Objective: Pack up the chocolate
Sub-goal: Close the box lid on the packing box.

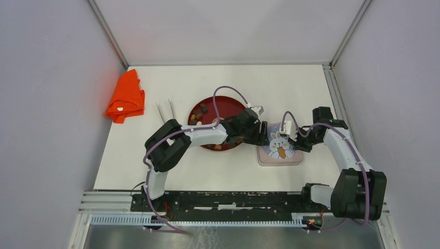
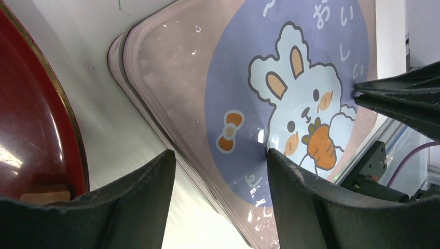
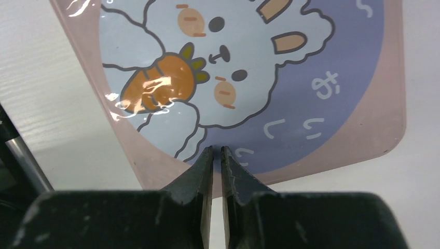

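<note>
While the chocolate [image 1: 203, 109] sits on the red plate [image 1: 228, 99] seen from above, the tin [image 1: 280, 155] lies just beside it. My left gripper [image 2: 219, 155] stands spread, straddling the tin's edge. My right gripper [image 3: 217, 150] is pinched nearly together at its rim; I should catch the lid only and lift gently.

I'm looking into a lab test cell: a white worktop [image 1: 207, 171] boxed in by plain grey panels [image 1: 52, 104] on aluminium struts [image 1: 109, 33], with both arms [image 1: 200, 136] bolted to a rail [image 1: 223, 199].
</note>
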